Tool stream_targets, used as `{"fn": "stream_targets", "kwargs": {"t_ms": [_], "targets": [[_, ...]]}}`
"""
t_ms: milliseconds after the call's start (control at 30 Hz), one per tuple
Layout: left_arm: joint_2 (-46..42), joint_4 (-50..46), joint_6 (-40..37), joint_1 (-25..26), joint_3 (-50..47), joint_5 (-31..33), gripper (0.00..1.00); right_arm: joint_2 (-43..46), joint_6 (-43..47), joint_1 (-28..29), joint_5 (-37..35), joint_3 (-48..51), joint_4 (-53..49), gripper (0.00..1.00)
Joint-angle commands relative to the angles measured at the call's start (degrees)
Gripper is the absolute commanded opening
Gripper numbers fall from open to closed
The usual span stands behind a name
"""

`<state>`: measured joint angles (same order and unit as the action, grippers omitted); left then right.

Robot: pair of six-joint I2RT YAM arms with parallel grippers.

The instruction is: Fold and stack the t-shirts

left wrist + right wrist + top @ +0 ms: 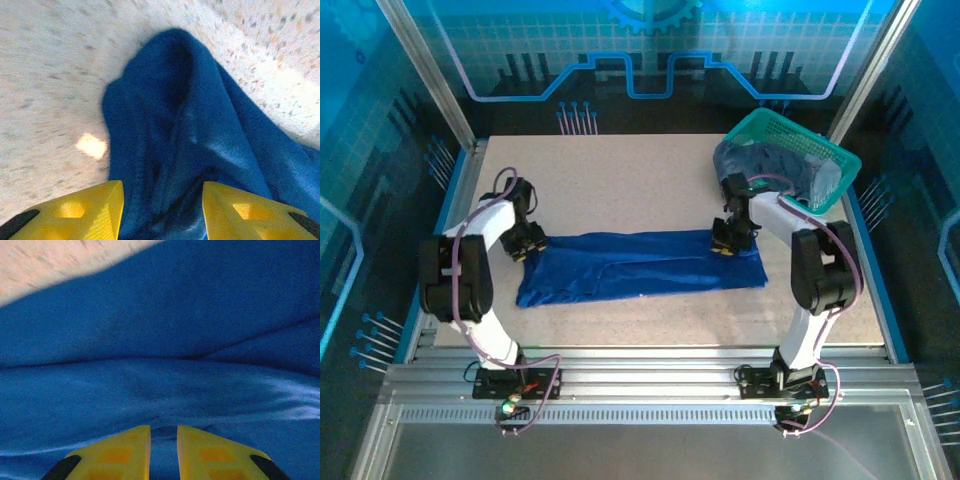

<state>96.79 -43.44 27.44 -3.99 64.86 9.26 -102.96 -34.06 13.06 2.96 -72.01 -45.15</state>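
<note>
Left tool (161, 202) jaws apart over royal blue t-shirt (640, 268), folded long, rumpled.

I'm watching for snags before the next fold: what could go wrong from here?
1. The shirt bunches up at the left gripper, whose jaws stand apart; the fold may end uneven there.
2. Cloth sits between the close fingers of the right gripper; lifting could drag the fold open.

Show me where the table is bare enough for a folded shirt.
Widest bare patch: table between the blue t-shirt and the back edge, left of the basket. A narrower strip runs along the near edge. Crowded: the far right corner, and the shirt's ends, where the left hand and right hand sit.
</note>
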Motion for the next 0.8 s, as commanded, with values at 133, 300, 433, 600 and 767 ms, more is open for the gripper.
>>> {"fn": "stream_targets", "kwargs": {"t_ms": [133, 300, 433, 600, 767], "targets": [[-17.5, -0.7, 22.1, 8.2, -10.1, -6.8, 0.44, 1.8, 2.4, -4.4, -0.9, -0.1, 0.8, 0.25], [-13.2, 10.8, 37.1, 11.5, -17.0, -14.5, 0.40, -3.5, 5.3, -6.7, -3.1, -3.7, -1.1, 0.24], [-5.2, 13.4, 38.0, 11.6, -13.8, -14.0, 0.39, -8.6, 5.2, -7.2, -5.2, -6.5, -4.3, 0.24], [9.2, 12.3, 33.2, 9.3, -3.2, -13.3, 0.37, -9.2, 0.7, -7.0, -5.2, -3.6, -4.9, 0.24], [26.0, 11.2, 24.2, 6.7, 16.8, -16.7, 0.41, -3.5, -9.0, -7.0, 2.0, 4.5, -0.4, 0.25]]}}
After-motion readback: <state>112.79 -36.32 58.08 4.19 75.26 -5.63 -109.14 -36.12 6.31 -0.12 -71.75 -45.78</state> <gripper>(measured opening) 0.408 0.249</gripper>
